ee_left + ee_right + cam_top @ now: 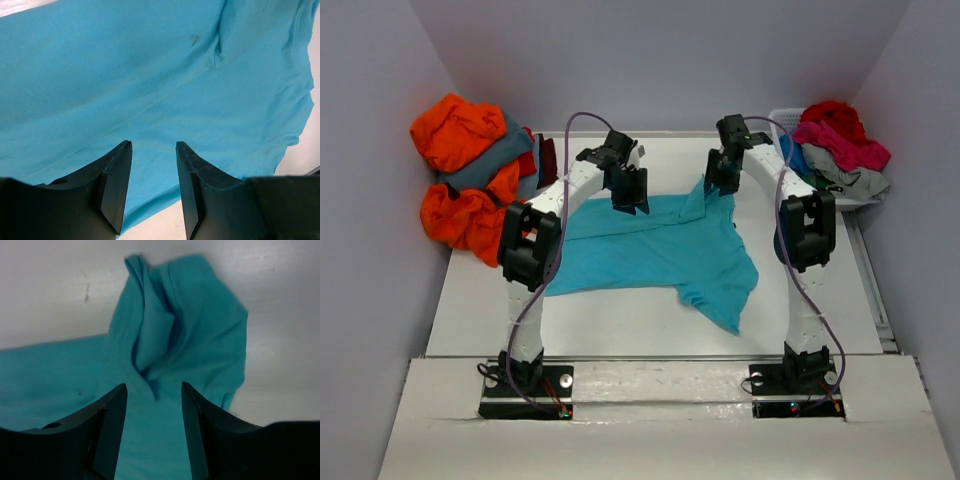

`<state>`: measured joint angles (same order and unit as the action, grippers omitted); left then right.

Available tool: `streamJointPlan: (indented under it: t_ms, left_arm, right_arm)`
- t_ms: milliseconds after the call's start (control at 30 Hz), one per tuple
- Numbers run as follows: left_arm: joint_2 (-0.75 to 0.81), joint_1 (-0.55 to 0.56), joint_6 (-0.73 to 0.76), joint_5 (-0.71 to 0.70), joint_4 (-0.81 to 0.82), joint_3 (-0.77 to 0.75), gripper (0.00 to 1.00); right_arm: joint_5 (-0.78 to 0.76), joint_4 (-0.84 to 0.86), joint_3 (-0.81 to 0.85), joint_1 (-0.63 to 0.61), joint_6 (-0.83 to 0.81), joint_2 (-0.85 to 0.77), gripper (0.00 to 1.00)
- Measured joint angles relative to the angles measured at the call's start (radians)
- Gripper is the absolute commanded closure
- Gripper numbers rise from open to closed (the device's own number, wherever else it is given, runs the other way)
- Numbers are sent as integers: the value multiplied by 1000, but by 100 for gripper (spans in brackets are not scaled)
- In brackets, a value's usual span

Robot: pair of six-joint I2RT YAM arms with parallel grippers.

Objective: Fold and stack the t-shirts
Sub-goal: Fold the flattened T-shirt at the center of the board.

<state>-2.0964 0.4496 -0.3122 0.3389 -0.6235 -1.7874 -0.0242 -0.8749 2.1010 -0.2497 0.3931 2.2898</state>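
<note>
A turquoise t-shirt (pixel 650 250) lies spread across the middle of the white table, one sleeve trailing toward the near right. My left gripper (pixel 630 195) hovers open over its far left part. In the left wrist view the flat cloth (pixel 150 75) fills the frame, and nothing sits between the fingers of the gripper (pixel 153 145). My right gripper (pixel 720 180) stands open over the shirt's far right corner. In the right wrist view a bunched, folded-up flap (pixel 170 340) lies just beyond the gripper (pixel 154 386), which holds nothing.
A heap of orange and slate grey shirts (pixel 470 180) sits against the left wall, with a maroon one (pixel 548 160) behind it. At the far right a white basket (pixel 782 115) holds red, pink and light grey shirts (pixel 840 145). Bare table (pixel 620 320) runs along the near side.
</note>
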Motion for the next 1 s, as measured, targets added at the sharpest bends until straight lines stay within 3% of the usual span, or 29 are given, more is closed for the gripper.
streamJointPlan:
  t_ms: [67,233,1000]
  left_arm:
    - [0,-3,0,0,0,0,49]
    - [0,-6,0,0,1,0,49]
    - [0,-60,1,-3,2,0,49]
  right_arm:
    - [32,3,-101,0,16,-54,59]
    - [101,10,-229,0,47,-122,60]
    - [186,48,-224,-19,60,-23,59]
